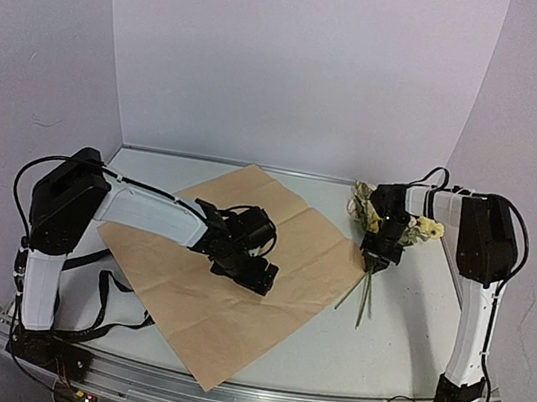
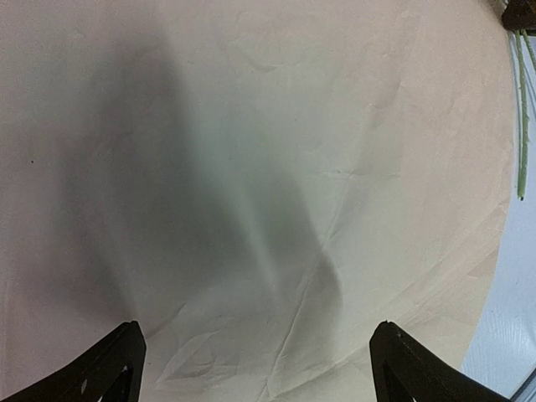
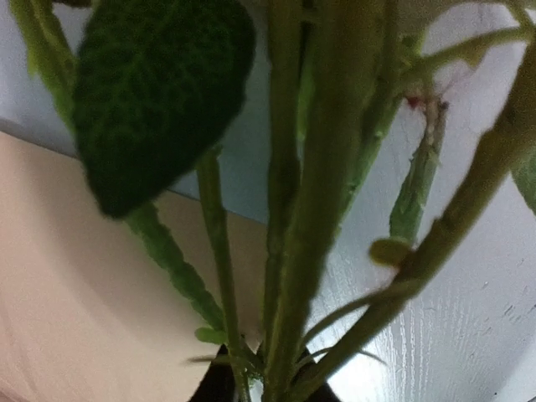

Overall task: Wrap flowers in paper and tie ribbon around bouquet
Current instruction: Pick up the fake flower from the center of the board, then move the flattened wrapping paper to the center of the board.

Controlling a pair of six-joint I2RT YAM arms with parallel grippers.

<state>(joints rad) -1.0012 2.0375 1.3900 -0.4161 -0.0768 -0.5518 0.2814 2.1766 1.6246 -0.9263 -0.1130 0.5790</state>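
Now the paper (image 1: 232,307) lies flat on the table (image 1: 401,332), brown face up, turned so that one corner points to the near edge. It has soft creases. The left gripper (image 2: 257,328) hangs just above the middle of the paper with its jaws spread wide and nothing between them. In the left wrist view, only the creased sheet and a shadow show between the two fingers (image 2: 109,368).

The flowers (image 1: 427,229) are at the right corner of the paper, mostly over the bare table. Their blooms point to the far side. The stems (image 1: 364,301) point to the near side, fanning a little apart just beside the paper's right edge. The right gripper (image 1: 376,256) sits on the bunch between blooms and stem ends. Its jaws are drawn together around the stems. In the right wrist view the green stems gather into one tight bundle between the dark fingers (image 3: 219,387), and a big leaf (image 3: 159,92) hangs close to the camera. Whether the bunch rests on the table or is lifted, I cannot tell. The left gripper is well apart from the flowers.
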